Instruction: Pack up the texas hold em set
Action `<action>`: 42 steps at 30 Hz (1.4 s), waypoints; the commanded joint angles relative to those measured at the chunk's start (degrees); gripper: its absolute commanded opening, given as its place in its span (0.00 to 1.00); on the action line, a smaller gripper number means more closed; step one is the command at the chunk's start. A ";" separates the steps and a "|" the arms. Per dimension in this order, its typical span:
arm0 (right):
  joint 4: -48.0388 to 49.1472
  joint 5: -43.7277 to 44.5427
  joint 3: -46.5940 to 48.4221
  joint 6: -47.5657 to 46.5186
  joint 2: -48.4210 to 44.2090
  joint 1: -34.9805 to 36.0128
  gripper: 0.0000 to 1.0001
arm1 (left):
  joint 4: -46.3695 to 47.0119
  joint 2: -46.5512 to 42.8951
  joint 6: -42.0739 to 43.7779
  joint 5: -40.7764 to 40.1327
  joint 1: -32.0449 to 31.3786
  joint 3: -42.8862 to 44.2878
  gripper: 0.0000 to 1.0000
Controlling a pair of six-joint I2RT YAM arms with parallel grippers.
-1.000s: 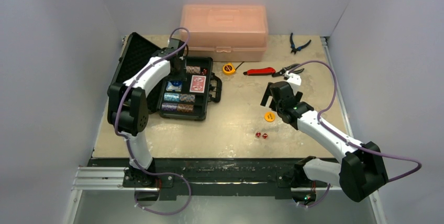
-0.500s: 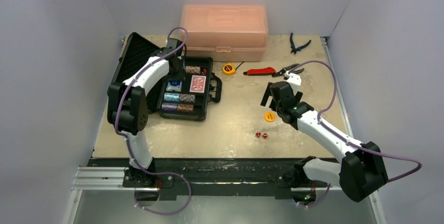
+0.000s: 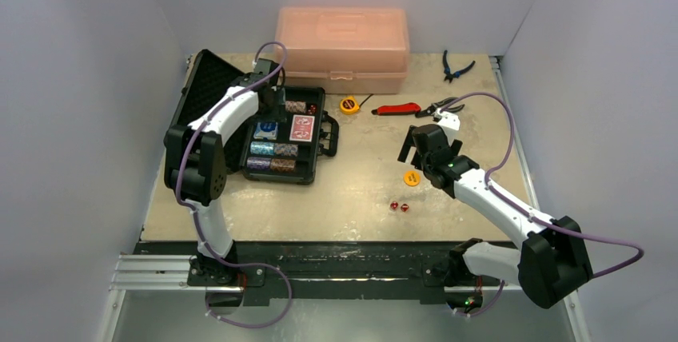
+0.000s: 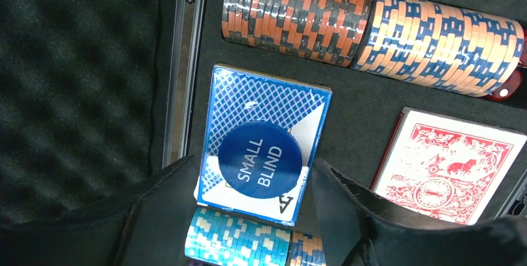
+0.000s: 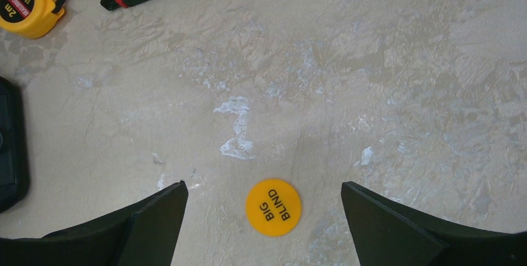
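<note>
left claw [image 4: 252, 165] gaping empty over blue disc [image 4: 259, 154] on blue deck [image 4: 267, 99], right claw [image 5: 262, 186] gaping empty over yellow disc [image 5: 273, 207] on table [image 5: 385, 92]

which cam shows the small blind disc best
Left wrist: the small blind disc lies mid-frame on the blue deck, lettering readable. Top external shows it too small to tell from the deck; right wrist doesn't show it.

Pink box [image 3: 342, 46], tape measure [image 3: 348, 105], red knife [image 3: 398, 108], pliers [image 3: 454, 66]
</note>
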 commanded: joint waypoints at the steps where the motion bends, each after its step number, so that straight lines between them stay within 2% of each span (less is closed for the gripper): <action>1: 1.20 -0.59 -0.27 -0.58 -0.66 0.02 0.99 | 2.07 -0.84 -1.23 -1.66 0.40 -0.22 0.70; 13: 1.80 -1.85 -0.76 -1.10 -1.87 0.03 0.99 | 2.92 -8.40 -1.47 -3.83 0.40 -3.43 0.89; 21: 2.73 -4.58 -1.24 -1.74 -3.76 0.03 0.99 | 2.35 -17.79 -2.99 -3.22 0.40 -7.81 1.00; 35: 0.08 -4.90 -0.15 -0.07 -4.40 0.03 0.99 | -1.52 -36.93 -2.33 4.28 0.40 -13.21 1.00; 42: -1.49 -4.71 0.09 1.44 -4.21 0.00 0.99 | -5.25 -41.07 1.56 8.75 0.40 -12.61 1.00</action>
